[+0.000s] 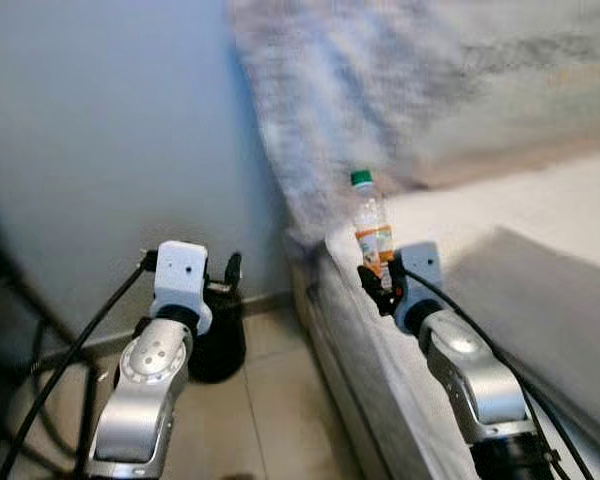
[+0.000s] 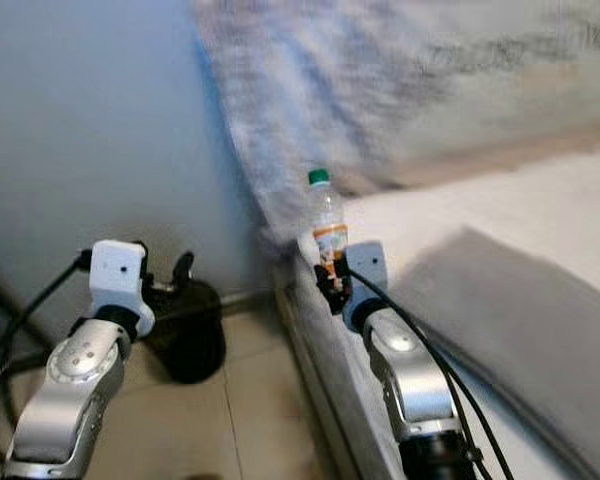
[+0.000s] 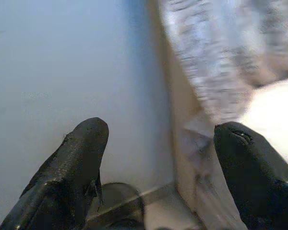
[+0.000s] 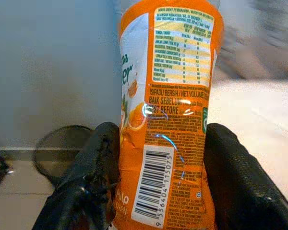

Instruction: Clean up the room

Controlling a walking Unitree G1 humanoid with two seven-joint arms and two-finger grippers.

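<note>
Starting at my left, the left gripper (image 1: 220, 275) hangs out over the tiled floor (image 1: 270, 400) with its fingers (image 3: 81, 158) spread wide and nothing between them; I read it as parked clear so it stays out of the way while the other arm works. Just beyond it, against the blue wall (image 1: 100, 130) at the skirting, stands a black round bin (image 1: 218, 345), close beside the near corner of the bed. I take that as the likely drop point for rubbish, which would explain why the robot faces this corner. Moving right, the bed (image 1: 540, 210) runs along the wall with a grey fuzzy blanket (image 1: 380, 80) heaped at its head end and a grey flat cover (image 1: 560, 310) on its right part. At the bed's left edge, right by the corner, the right gripper (image 1: 380, 280) has its two fingers (image 4: 93, 167) closed against the orange label of a plastic bottle (image 1: 370, 225) with a green cap, gripping it low on the body. The bottle stands upright, and I cannot tell whether its base is touching the mattress edge or has lifted free. Gripping low and keeping it vertical looks sensible to me: the hold sits on the label's wide part, and the carry across to the bin is short.
</note>
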